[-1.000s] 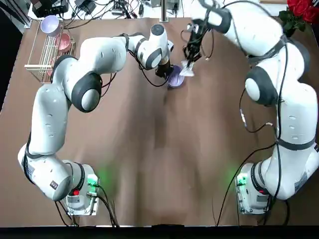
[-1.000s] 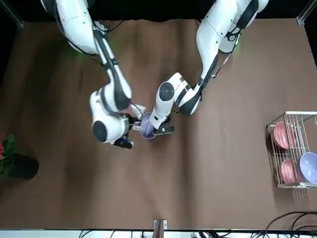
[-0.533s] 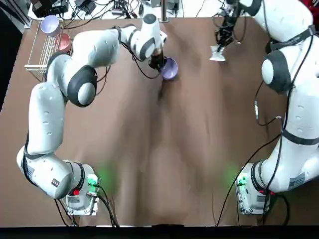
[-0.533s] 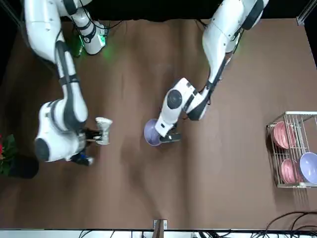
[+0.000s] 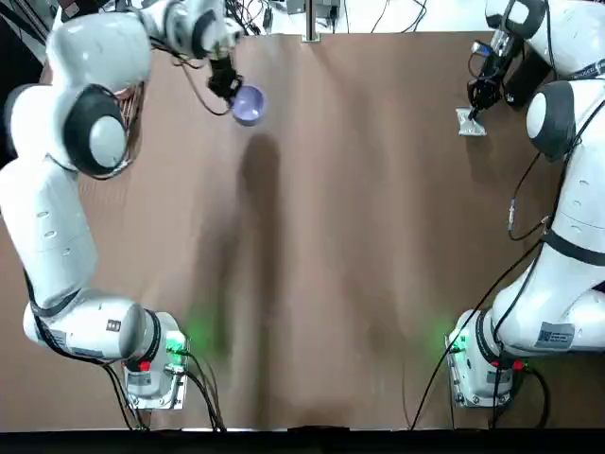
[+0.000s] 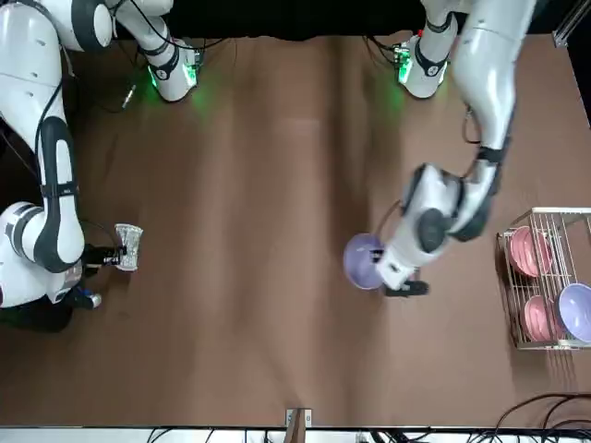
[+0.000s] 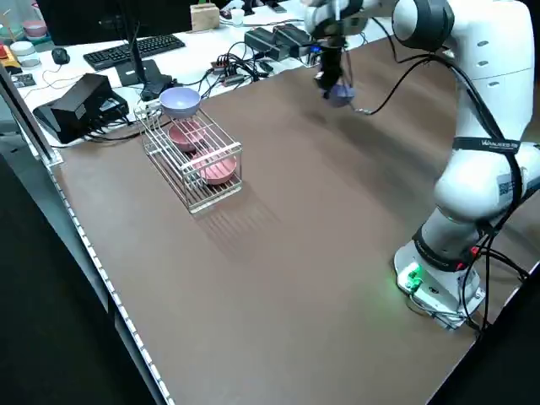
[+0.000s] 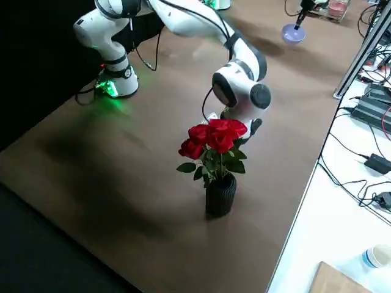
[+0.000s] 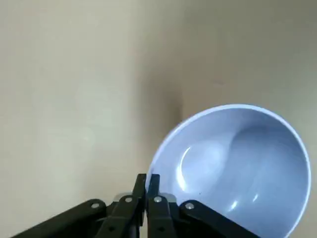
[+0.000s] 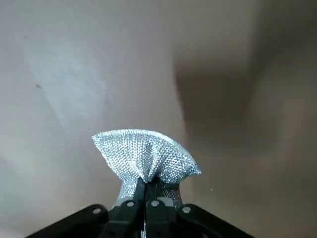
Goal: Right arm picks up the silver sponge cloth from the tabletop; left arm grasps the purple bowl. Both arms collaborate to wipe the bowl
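At 11 o'clock in the top view, the left gripper [image 9: 147, 179] pinches the rim of 1 smooth, glossy, round purple bowl [image 9: 235, 171]. Over at 2 o'clock, the right gripper [image 10: 148, 183] clamps the gathered waist of 1 silver sponge cloth [image 10: 146, 154], its beaded, shiny end fanned out. At 10 o'clock, the wire rack [image 7: 192, 173] carries 2 pink bowls [image 6: 529, 251] and 1 lavender bowl [image 6: 577, 312]. Red roses [image 8: 214, 135] fill 1 ribbed black vase [image 8: 220, 196].

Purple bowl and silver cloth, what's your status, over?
Left pincer shut on purple bowl, held off the table. Right pincer pinching silver cloth, well apart from bowl. Nothing seen between them.
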Motion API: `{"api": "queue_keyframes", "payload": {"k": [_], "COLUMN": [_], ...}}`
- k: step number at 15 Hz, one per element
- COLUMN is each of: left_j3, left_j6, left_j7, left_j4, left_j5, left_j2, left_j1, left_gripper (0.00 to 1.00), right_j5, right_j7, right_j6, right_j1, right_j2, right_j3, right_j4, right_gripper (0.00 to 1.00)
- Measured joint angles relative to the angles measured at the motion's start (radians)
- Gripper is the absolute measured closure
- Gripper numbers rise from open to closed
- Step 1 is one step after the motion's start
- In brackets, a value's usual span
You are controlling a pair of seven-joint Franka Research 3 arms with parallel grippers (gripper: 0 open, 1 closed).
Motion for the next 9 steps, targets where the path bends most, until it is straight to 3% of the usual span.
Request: {"api": "queue_keyframes", "payload": {"k": [3,4,7,9], "left_j3": [0.0,0.0,-0.001,-0.001], "left_j6": [0.001,0.002,0.044,0.13], "left_j7": [0.167,0.217,0.312,0.353], "left_j4": [-0.036,-0.049,-0.111,-0.173], "left_j5": [0.004,0.013,0.036,0.038], "left_j2": [-0.013,-0.013,-0.013,-0.012], "left_j1": [0.137,0.175,0.255,0.288], "left_gripper": [0.96,0.96,0.96,0.95], "right_j5": [-0.001,-0.002,-0.004,-0.006], "right_j7": [0.001,0.002,0.001,0.0], "right_j6": [0.061,0.073,0.096,0.1], "right_j1": [0.02,0.029,0.032,0.03], "right_j2": [0.006,0.007,0.008,0.008], "right_j3": [0.013,0.013,0.012,0.011], "right_j4": [-0.054,-0.062,-0.069,-0.058], "right_gripper": [0.96,0.91,0.64,0.45]}}
